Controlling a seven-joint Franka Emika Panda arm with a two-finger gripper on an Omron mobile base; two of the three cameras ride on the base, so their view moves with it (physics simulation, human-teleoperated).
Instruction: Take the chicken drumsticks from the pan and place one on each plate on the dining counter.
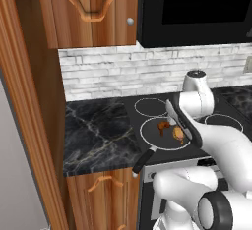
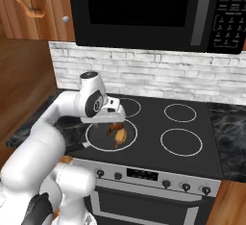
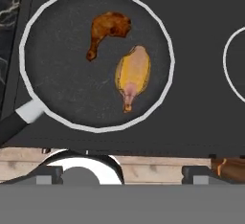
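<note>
A black glass stove top (image 2: 192, 132) with white burner rings sits between black, white-veined marble counters (image 1: 93, 133). Behind runs a pale grey brick backsplash (image 2: 158, 75), under a black microwave (image 2: 144, 7) and carved brown wooden cabinets (image 1: 88, 8).

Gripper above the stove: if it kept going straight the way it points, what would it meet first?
Probably the pan floor or the golden drumstick, which lies nearest the hand view's centre. The open gripper points down into the pan; depth is unclear.
</note>
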